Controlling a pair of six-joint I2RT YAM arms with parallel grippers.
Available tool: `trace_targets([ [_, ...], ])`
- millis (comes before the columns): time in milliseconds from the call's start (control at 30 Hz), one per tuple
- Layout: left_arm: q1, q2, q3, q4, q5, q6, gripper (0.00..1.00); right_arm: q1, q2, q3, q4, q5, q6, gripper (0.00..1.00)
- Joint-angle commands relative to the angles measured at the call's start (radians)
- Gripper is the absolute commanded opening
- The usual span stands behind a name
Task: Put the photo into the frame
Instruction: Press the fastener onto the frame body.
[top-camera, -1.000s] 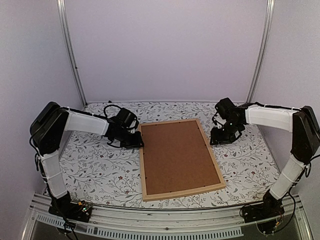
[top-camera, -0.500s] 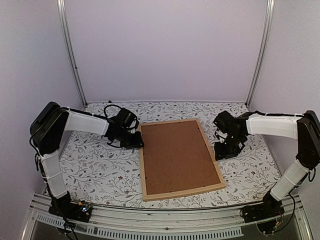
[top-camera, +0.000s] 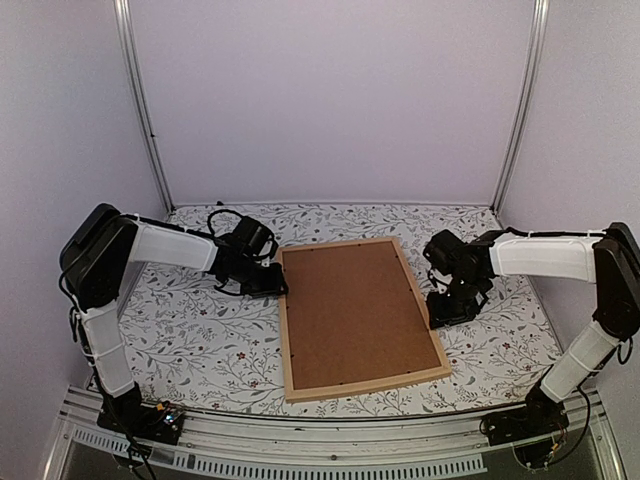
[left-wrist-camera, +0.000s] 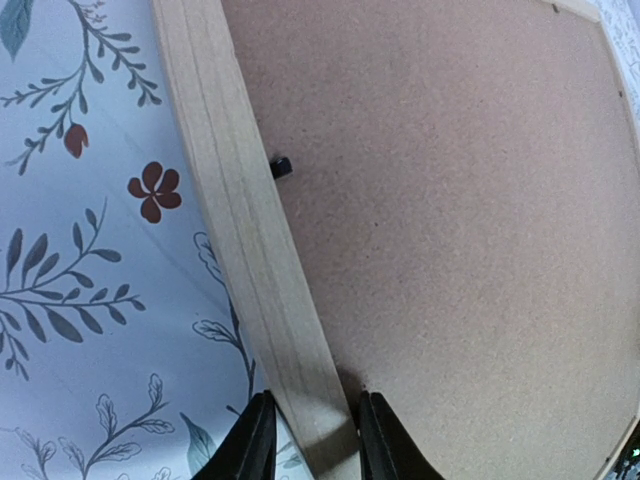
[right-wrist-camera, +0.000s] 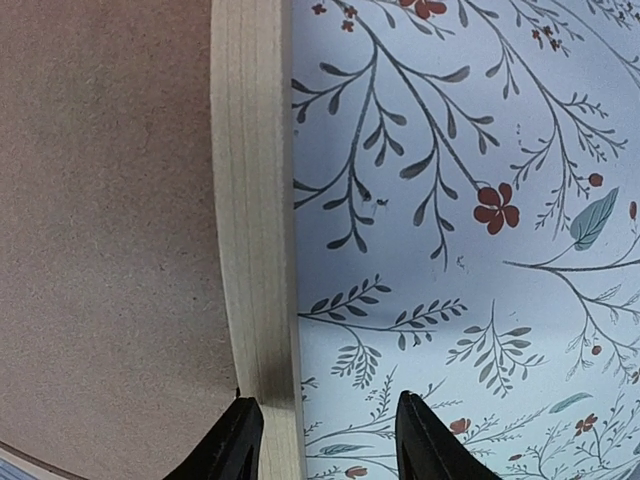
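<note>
Where L gripper (left-wrist-camera: 315, 420) clamps — frame (left-wrist-camera: 245, 225) rail between.

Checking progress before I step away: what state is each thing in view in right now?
Frame: lying flat, back side up.
Backing board: seated inside the frame.
Left fingers: closed on the frame's left rail.
Right fingers: open, straddling the right rail, gap on the outer side.
Photo: not visible.
</note>
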Motion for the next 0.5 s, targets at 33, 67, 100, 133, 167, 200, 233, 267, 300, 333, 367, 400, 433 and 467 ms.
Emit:
trace_targets([
  [33,-0.025,0.025,-0.029,-0.044,0.061,0.02,0.3,0.02,0.01,-0.007,-0.004,0.019,0.024,0.49],
  [67,-0.025,0.025,-0.029,-0.045,0.061,0.019,0.3,0.022,0.014,-0.008,-0.005,0.023,0.026,0.5],
  [100,-0.024,0.025,-0.028,-0.044,0.063,0.02,0.3,0.024,0.018,-0.008,-0.006,0.026,0.027,0.5],
  [133,-0.024,0.025,-0.028,-0.045,0.063,0.019,0.3,0.024,0.02,-0.008,-0.007,0.03,0.029,0.51],
  [167,-0.024,0.026,-0.029,-0.044,0.063,0.02,0.3,0.025,0.023,-0.008,-0.006,0.031,0.031,0.51],
  [200,-0.024,0.026,-0.027,-0.043,0.064,0.02,0.3,0.025,0.027,-0.006,-0.006,0.034,0.032,0.52],
  [233,-0.024,0.026,-0.028,-0.043,0.064,0.02,0.31,0.026,0.028,-0.005,-0.006,0.038,0.033,0.53],
  [267,-0.024,0.027,-0.026,-0.043,0.064,0.021,0.3,0.026,0.032,-0.004,-0.007,0.043,0.034,0.54],
  [300,-0.024,0.026,-0.026,-0.043,0.064,0.021,0.3,0.025,0.034,-0.002,-0.009,0.047,0.035,0.55],
  [333,-0.024,0.026,-0.026,-0.045,0.066,0.021,0.3,0.024,0.034,-0.002,-0.012,0.051,0.036,0.57],
  [367,-0.024,0.026,-0.026,-0.045,0.065,0.023,0.3,0.026,0.033,-0.002,-0.014,0.057,0.038,0.59],
  [400,-0.024,0.025,-0.026,-0.046,0.064,0.022,0.31,0.026,0.028,0.0,-0.018,0.062,0.043,0.61],
  [433,-0.024,0.025,-0.028,-0.046,0.064,0.022,0.3,0.026,0.019,0.001,-0.024,0.066,0.044,0.64],
  [467,-0.024,0.023,-0.029,-0.046,0.064,0.023,0.3,0.025,0.013,0.001,-0.03,0.071,0.046,0.66],
])
